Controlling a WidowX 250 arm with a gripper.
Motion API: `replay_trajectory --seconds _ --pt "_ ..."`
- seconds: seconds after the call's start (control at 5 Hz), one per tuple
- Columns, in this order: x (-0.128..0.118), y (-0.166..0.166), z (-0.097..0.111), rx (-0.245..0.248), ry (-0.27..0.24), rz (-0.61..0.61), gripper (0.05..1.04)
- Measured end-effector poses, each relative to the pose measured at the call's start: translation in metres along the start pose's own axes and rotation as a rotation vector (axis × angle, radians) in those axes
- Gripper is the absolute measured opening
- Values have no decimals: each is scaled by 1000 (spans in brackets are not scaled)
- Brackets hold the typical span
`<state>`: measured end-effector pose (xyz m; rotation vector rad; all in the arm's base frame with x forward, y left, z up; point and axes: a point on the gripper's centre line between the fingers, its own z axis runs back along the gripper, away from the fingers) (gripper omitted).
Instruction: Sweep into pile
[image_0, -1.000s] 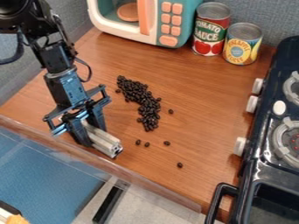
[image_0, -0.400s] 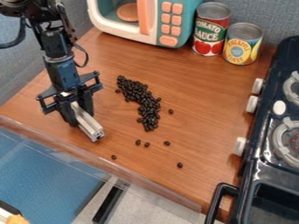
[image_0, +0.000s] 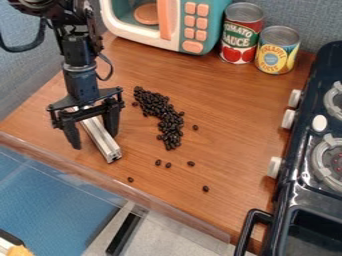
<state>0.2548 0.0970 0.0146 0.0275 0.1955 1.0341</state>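
black jointed arm (image_0: 81, 82), looping black cable (image_0: 27, 48), angular black gripper (image_0: 94, 141)

Over at the back of the wooden counter (image_0: 234, 115) there's a toy microwave (image_0: 220, 20), teal and cream with orange buttons. Just beside it stands a red tomato sauce can (image_0: 241, 37) — and next to that, a yellow and blue can (image_0: 276, 52), upright too. Along the right side I see a dark toy stove (image_0: 300, 170) — white knobs, grey burner grates, and a black handle (image_0: 248, 230) near the front.
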Motion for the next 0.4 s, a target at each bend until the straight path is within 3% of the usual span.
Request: replay_trajectory --seconds 0.2,0.4 --pt "-4 7 28 20 -68 -44 1009" --pt "-13 22 59 73 -184 -82 1002"
